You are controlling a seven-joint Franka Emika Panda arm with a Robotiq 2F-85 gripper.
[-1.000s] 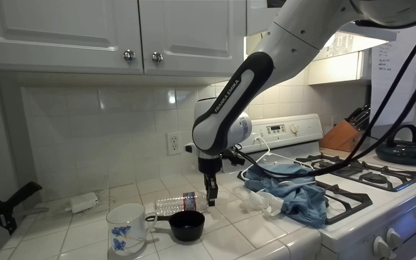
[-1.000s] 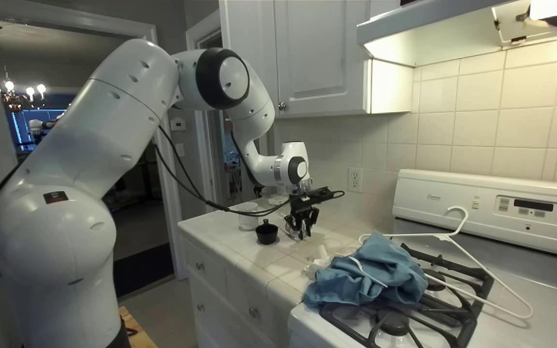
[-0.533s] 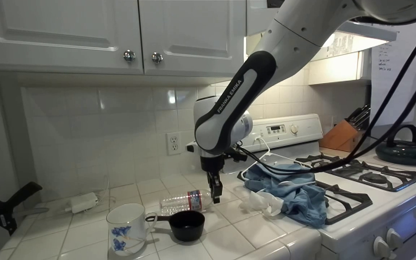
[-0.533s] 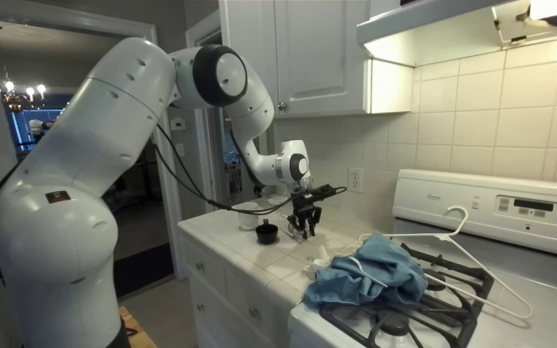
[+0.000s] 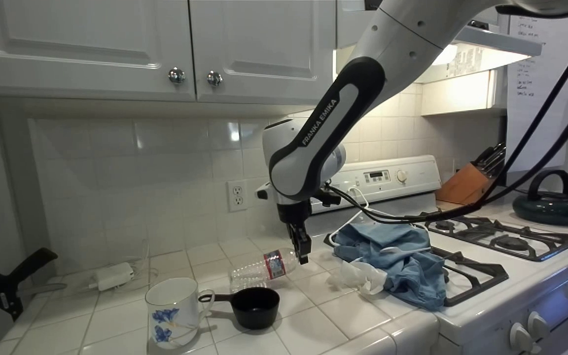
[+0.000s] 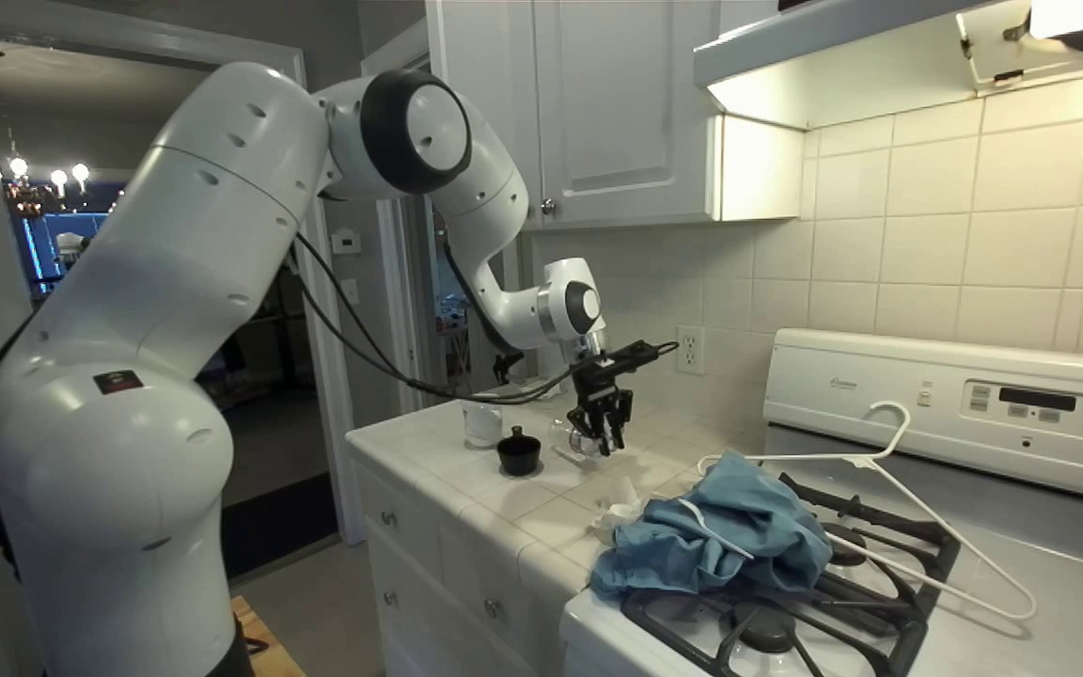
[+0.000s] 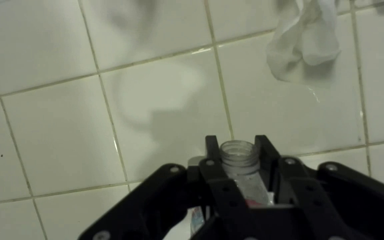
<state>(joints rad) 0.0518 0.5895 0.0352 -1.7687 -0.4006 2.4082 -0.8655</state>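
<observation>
My gripper point(image 5: 302, 257) is shut on the neck of a clear plastic bottle point(image 5: 274, 264) with a red and blue label. The bottle is tilted, its neck end raised and its base end low over the white tiled counter; I cannot tell whether the base touches. In the wrist view the fingers point(image 7: 236, 137) stand either side of the uncapped threaded neck point(image 7: 239, 158). The gripper point(image 6: 605, 444) and bottle point(image 6: 581, 442) also show in an exterior view. A black measuring cup point(image 5: 255, 310) stands just in front of the bottle, beside a white flowered mug point(image 5: 171, 310).
Crumpled white paper point(image 5: 363, 277) lies right of the gripper, against a blue cloth point(image 5: 387, 261) on the stove. A white hanger point(image 6: 866, 461) lies with the cloth. A white adapter point(image 5: 114, 276) sits at the back left. Cabinets point(image 5: 264, 49) hang above. A kettle point(image 5: 550, 206) stands beyond the burners.
My gripper has moved right and up in an exterior view. The bottle has gone with it, its neck end rising from nearly flat to tilted. The cup and mug stay put.
</observation>
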